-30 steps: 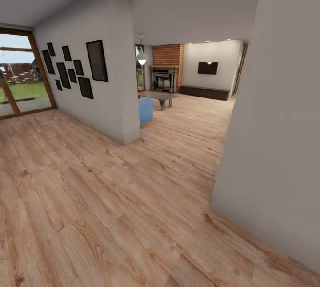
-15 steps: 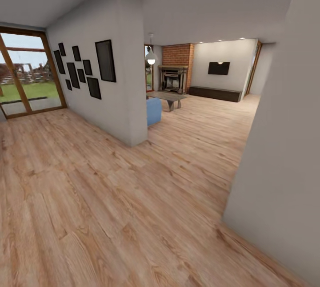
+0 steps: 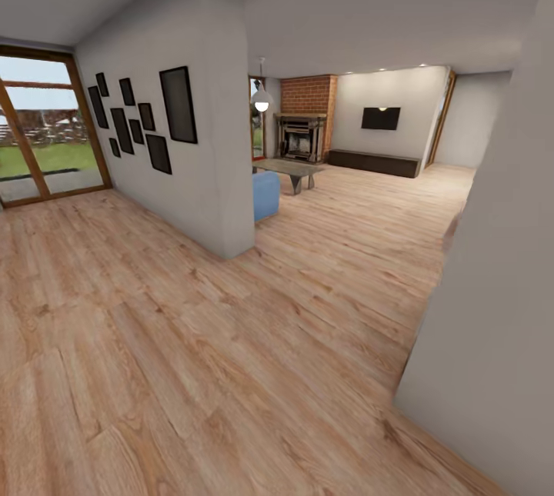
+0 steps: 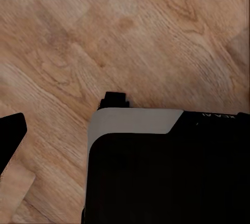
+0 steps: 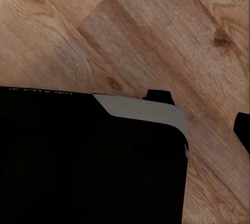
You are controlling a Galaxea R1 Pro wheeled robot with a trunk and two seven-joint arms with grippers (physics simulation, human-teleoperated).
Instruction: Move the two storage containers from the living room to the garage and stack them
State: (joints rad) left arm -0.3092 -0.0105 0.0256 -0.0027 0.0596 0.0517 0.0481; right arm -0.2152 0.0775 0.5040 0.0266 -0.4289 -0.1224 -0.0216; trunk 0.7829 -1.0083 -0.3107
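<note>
The two storage containers are out of view, and so is the garage. The living room (image 3: 362,196) opens ahead past a white partition wall (image 3: 215,173). It has a brick fireplace (image 3: 302,134), a blue sofa end (image 3: 266,194), a dark low bench (image 3: 373,162) and a wall TV (image 3: 381,118). Both wrist views look down on light wood planks. In the left wrist view one dark fingertip (image 4: 10,140) shows at the edge beside the robot's black-and-grey body (image 4: 156,172). In the right wrist view a dark fingertip (image 5: 242,130) shows beside the same body (image 5: 94,161).
A pale wall (image 3: 500,311) stands close on the right, narrowing the passage. A glass door (image 3: 38,134) to a garden is at the far left, with black picture frames (image 3: 146,123) on the partition. A low grey table (image 3: 291,169) stands before the fireplace. Wood floor (image 3: 231,342) stretches ahead.
The whole head view has shifted: the camera has moved on, the right wall now covers less of the picture, and more of the living room's right side shows.
</note>
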